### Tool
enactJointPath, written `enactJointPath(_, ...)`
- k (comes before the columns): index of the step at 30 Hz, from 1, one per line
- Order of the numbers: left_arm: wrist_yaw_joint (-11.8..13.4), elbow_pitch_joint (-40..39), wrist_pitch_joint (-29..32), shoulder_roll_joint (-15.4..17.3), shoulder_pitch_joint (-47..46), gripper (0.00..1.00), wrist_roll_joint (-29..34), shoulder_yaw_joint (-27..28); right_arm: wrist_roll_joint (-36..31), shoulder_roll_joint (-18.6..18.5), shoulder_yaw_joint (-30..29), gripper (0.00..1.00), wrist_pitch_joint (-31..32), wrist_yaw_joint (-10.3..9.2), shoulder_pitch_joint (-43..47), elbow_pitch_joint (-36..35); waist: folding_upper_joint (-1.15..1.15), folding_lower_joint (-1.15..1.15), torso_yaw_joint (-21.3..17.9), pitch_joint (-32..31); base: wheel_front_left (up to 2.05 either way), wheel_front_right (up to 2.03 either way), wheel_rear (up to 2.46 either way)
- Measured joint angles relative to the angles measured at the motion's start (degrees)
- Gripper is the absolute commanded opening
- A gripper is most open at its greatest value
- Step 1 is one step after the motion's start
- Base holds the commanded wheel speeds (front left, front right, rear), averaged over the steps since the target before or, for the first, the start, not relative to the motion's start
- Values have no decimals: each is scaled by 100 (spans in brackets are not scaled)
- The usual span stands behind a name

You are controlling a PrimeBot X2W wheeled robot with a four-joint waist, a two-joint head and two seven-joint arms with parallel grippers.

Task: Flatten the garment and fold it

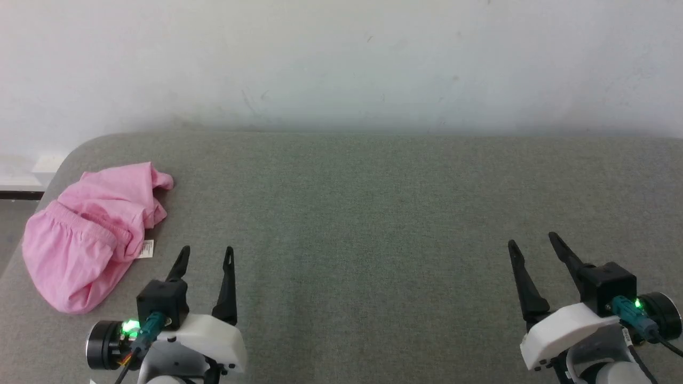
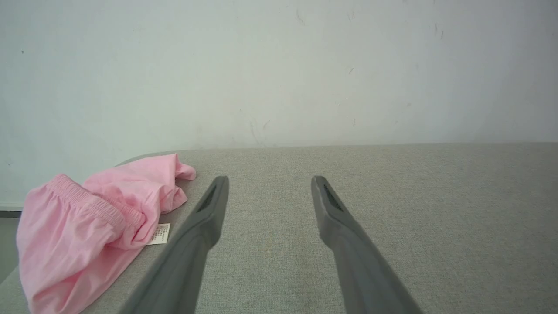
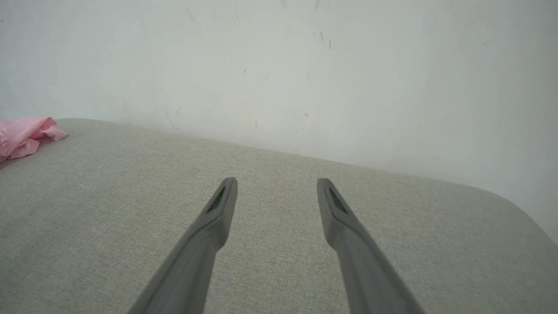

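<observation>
Grey cloth covered the desk (image 1: 373,213); the pink garment (image 1: 90,234) lay crumpled at middle left, by the desk's edge, where a careless tug could drag it off. Both the left claw (image 1: 207,249) and the right claw (image 1: 532,239) stood spread and empty; pinching bunched layers together risked a twisted spread.

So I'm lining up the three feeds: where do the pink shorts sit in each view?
Head view: pink shorts crumpled at the left corner of the grey surface.
Left wrist view: lower left, beside the left gripper.
Right wrist view: a pink tip at the left edge.
Shared landmark: the white wall behind.
</observation>
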Motion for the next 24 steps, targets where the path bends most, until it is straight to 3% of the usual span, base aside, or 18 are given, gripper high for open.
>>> enactJointPath(24,79,-65,-280,0,59,100,-99,-30,90,0,-48,100,-293,0,7,8,0,0,286,0,0,0,0)
